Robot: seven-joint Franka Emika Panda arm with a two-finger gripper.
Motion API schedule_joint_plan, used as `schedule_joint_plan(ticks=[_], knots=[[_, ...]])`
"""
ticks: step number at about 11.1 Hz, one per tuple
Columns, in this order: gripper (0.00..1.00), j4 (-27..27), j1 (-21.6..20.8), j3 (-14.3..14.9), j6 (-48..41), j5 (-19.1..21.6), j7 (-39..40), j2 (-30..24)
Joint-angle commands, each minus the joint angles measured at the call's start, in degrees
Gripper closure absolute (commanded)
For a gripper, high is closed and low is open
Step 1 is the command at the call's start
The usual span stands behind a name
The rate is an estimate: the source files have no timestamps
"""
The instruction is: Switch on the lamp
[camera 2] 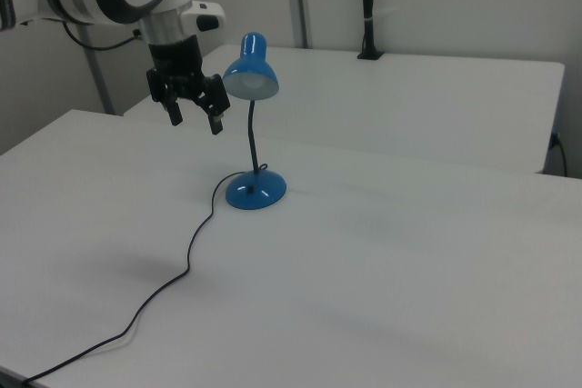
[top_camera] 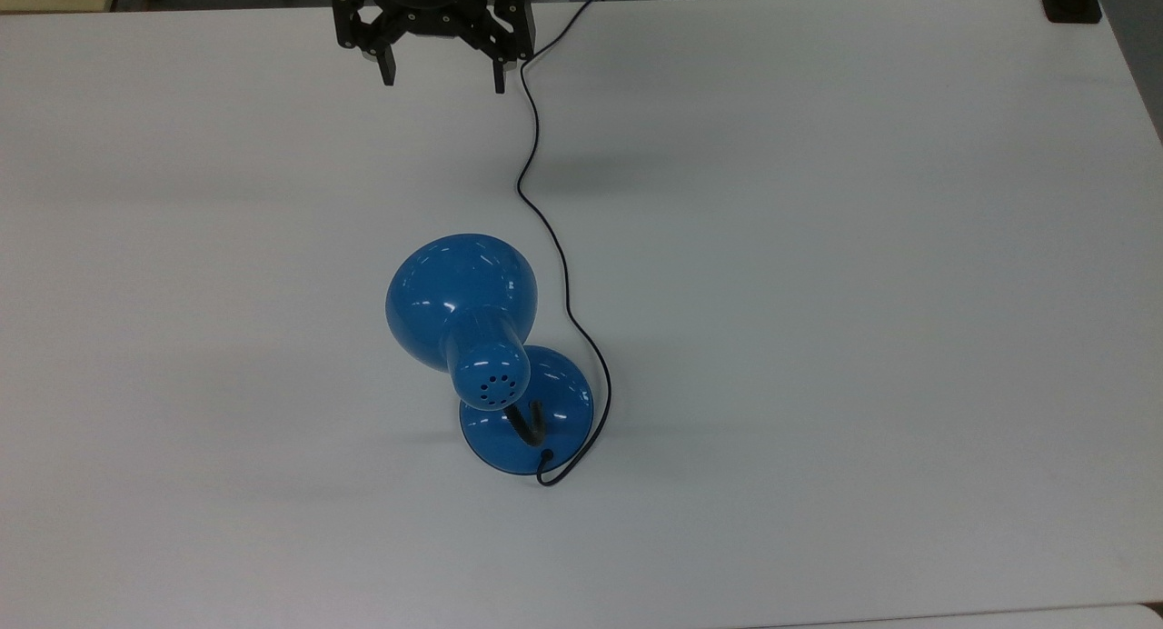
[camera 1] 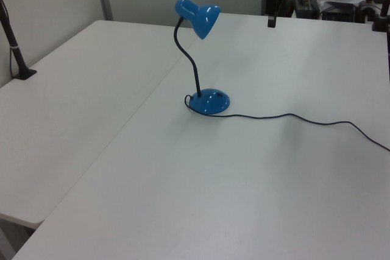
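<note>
The glossy blue lamp stands near the middle of the white table [top_camera: 818, 338]. Its dome shade [top_camera: 462, 293] tilts toward the top view's upper left, over the round blue base [top_camera: 554, 411]. A black gooseneck [camera 2: 251, 138] joins shade [camera 2: 250, 74] and base [camera 2: 255, 191]. No pool of light shows on the table below the shade. The thin black cord [top_camera: 545, 238] runs from the base toward the arm. My gripper [top_camera: 443, 74] hangs open and empty above the table's far edge, well clear of the lamp. In the right view the gripper [camera 2: 195, 122] is left of the shade at shade height.
A second white table [camera 1: 73, 108] adjoins along a seam. A black clamped post [camera 2: 368, 6] stands at its far edge, also visible as a black clamp [top_camera: 1072, 2]. The cord [camera 1: 292, 117] snakes across the table surface between lamp and arm.
</note>
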State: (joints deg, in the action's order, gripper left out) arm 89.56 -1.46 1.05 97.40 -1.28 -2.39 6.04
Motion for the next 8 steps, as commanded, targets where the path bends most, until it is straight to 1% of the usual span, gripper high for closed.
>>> schedule_joint_plan(ticks=[1, 6, 7, 8], knots=[[0.00, 1.05, -0.30, 0.35, 0.16, 0.57, -0.34, -0.85], [0.00, 1.05, -0.30, 0.44, 0.07, 0.31, 0.10, -0.86], [0.10, 1.05, -0.13, 0.35, 0.15, 0.31, 0.36, -0.94], [0.42, 1.05, -0.12, 0.35, 0.15, 0.31, 0.63, -0.86]])
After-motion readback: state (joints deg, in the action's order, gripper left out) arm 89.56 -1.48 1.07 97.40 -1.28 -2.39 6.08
